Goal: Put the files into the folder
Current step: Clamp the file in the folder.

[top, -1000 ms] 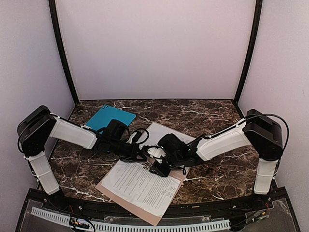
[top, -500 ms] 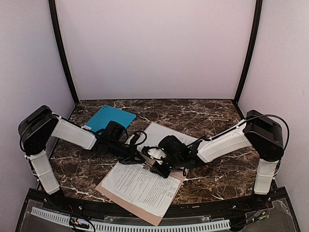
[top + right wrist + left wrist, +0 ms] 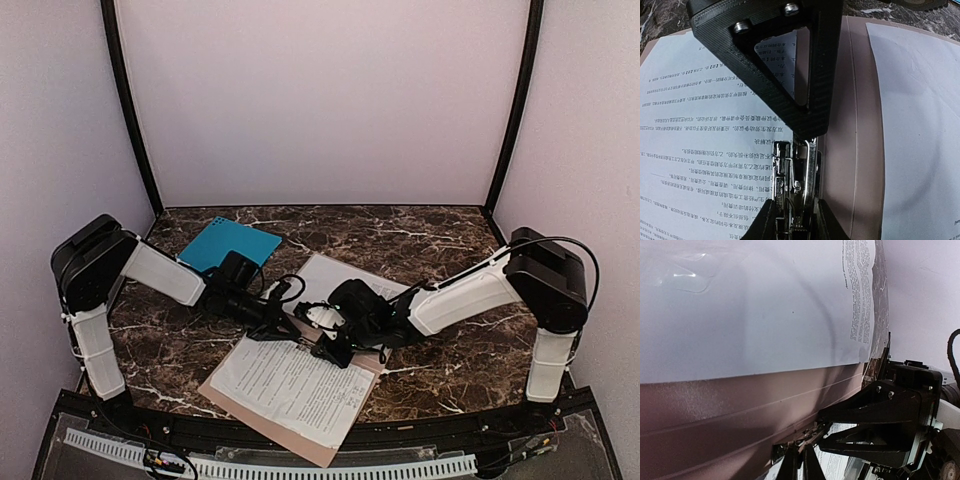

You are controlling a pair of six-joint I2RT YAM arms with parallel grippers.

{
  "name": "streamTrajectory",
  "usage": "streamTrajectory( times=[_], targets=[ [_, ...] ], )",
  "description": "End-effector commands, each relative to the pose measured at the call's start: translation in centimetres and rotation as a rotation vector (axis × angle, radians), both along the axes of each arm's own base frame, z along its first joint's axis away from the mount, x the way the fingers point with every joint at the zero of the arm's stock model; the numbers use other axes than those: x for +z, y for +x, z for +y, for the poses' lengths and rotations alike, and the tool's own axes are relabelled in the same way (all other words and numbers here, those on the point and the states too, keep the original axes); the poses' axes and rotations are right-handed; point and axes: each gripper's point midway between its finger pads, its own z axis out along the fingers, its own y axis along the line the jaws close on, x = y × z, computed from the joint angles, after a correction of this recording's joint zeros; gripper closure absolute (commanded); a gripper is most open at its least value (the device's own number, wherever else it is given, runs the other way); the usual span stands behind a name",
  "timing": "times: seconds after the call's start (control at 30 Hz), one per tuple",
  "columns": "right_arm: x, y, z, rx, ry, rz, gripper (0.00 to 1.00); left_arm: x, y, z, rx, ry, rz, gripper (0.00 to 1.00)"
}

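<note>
My right gripper (image 3: 796, 222) is narrow around the metal clip (image 3: 792, 185) of the tan folder (image 3: 840, 150), low in the middle of the top view, my left gripper (image 3: 800, 465) is pinched shut beside it, and a slip could crumple the printed sheet (image 3: 290, 385).

Tan folder (image 3: 845, 125): one. Teal folder (image 3: 228, 243): one. Paper sheets (image 3: 705, 125): two visible. Metal clip (image 3: 790, 190): one. Arms (image 3: 160, 275): two.

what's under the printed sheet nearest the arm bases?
The tan flat card folder lies open under the white printed paper sheet; its edge shows along the sheet's near side. Whether more sheets lie beneath that one is covered.
</note>
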Motion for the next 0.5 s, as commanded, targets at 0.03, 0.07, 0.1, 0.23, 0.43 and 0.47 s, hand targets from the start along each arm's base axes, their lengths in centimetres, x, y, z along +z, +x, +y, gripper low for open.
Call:
streamTrajectory(
  times=[0.03, 0.07, 0.1, 0.23, 0.43, 0.47],
  targets=[
    [-5.5, -2.0, -4.5, 0.027, -0.239, 0.066, 0.76, -13.0, -9.9, 13.4, 0.012, 0.723, 0.345, 0.99],
    [-5.4, -2.0, -4.6, 0.028, -0.240, 0.063, 0.76, -13.1, -10.3, 13.8, 0.006, 0.736, 0.361, 0.99],
    [-5.4, -2.0, -4.6, 0.031, -0.241, 0.061, 0.76, -13.4, -10.8, 14.2, -0.001, 0.752, 0.374, 0.99],
    [-5.4, -1.8, -4.6, 0.026, -0.244, 0.058, 0.76, -13.7, -12.5, 15.9, -0.020, 0.803, 0.404, 0.99],
    [-6.2, -1.7, -5.2, 0.004, -0.270, 0.078, 0.77, -13.0, -12.2, 14.7, -0.024, 0.715, 0.372, 0.99],
    [-6.3, -1.7, -5.3, 0.001, -0.274, 0.082, 0.77, -12.8, -12.0, 14.3, -0.028, 0.700, 0.366, 0.99]
  ],
)
